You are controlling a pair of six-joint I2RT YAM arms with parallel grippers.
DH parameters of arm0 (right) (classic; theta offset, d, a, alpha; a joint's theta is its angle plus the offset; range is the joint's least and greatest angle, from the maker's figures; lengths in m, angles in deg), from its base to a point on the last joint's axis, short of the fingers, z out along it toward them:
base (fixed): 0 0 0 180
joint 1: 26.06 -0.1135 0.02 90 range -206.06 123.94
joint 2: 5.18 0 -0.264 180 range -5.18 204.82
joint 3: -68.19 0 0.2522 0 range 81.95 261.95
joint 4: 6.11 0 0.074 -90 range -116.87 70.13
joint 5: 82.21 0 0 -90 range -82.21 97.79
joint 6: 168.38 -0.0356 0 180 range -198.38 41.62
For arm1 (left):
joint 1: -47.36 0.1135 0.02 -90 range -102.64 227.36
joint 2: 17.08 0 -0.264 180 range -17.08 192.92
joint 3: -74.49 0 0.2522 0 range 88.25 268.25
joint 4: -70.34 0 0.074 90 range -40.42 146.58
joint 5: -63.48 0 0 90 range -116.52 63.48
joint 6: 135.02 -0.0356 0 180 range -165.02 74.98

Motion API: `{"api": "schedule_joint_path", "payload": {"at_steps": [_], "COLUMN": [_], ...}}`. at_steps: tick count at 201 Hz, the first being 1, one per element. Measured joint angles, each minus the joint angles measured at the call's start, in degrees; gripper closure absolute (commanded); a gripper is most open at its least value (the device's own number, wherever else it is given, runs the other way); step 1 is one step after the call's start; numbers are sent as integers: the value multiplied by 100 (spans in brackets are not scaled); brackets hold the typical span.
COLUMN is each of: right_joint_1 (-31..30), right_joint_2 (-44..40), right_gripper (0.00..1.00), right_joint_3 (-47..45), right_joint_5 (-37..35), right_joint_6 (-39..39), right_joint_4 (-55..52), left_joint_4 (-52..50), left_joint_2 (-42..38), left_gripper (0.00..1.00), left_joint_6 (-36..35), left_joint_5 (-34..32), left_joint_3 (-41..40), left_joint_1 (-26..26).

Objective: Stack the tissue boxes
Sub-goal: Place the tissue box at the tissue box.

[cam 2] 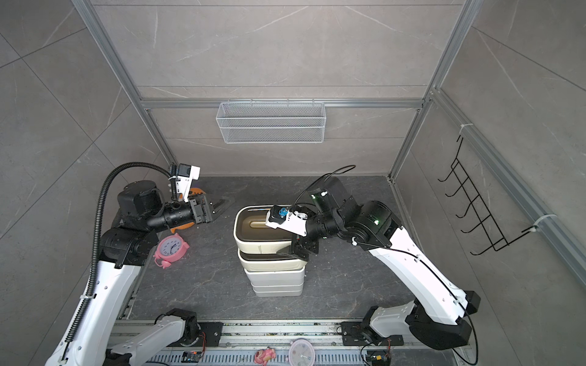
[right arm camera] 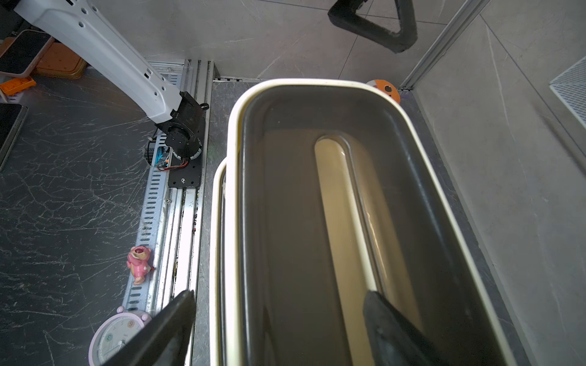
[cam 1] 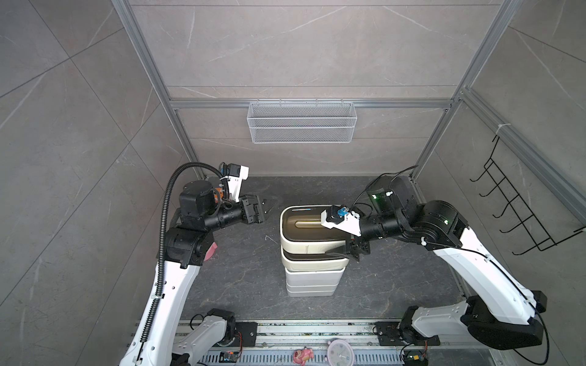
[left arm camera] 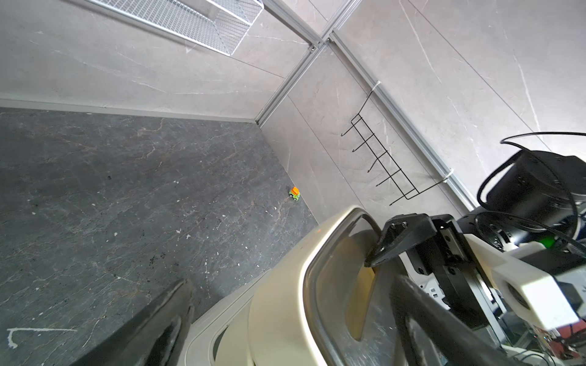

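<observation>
The tissue boxes stand in one stack mid-table. On top is a rounded cream box (cam 1: 293, 244) with a dark-brown slotted lid (right arm camera: 285, 206). A second cream box (cam 1: 312, 263) lies under it, then white boxes (cam 1: 312, 283). My right gripper (right arm camera: 279, 294) is open and straddles the top box's near long wall. One of its fingers (left arm camera: 380, 250) dips into the lid slot. Its other finger hangs outside the wall, with a narrow gap between. My left gripper (cam 1: 268, 209) is open and empty, just left of the stack and apart from it.
A white mesh basket (cam 1: 301, 122) hangs on the back wall and a black wire hook rack (cam 1: 520, 209) on the right wall. A pink alarm clock (cam 2: 171, 248) lies under the left arm. A small toy car (left arm camera: 295, 194) sits by the right wall.
</observation>
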Motion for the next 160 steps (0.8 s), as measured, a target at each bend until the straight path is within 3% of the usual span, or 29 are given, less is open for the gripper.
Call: {"api": "schedule_joint_path", "payload": {"at_steps": [67,160], "right_joint_1": [0,0], "right_joint_2": [0,-81], "right_gripper": [28,33], "right_joint_3": [-4,-13], "right_joint_5": [210,247], "right_joint_6": [4,-22], "right_joint_4": [2,-50], "left_joint_4": [66,39], "left_joint_2": [87,37], "left_gripper": [0,0], "left_joint_6": [0,2], "left_joint_5": [127,118], "left_joint_3": [0,0], "left_joint_1": [-13,-26]}}
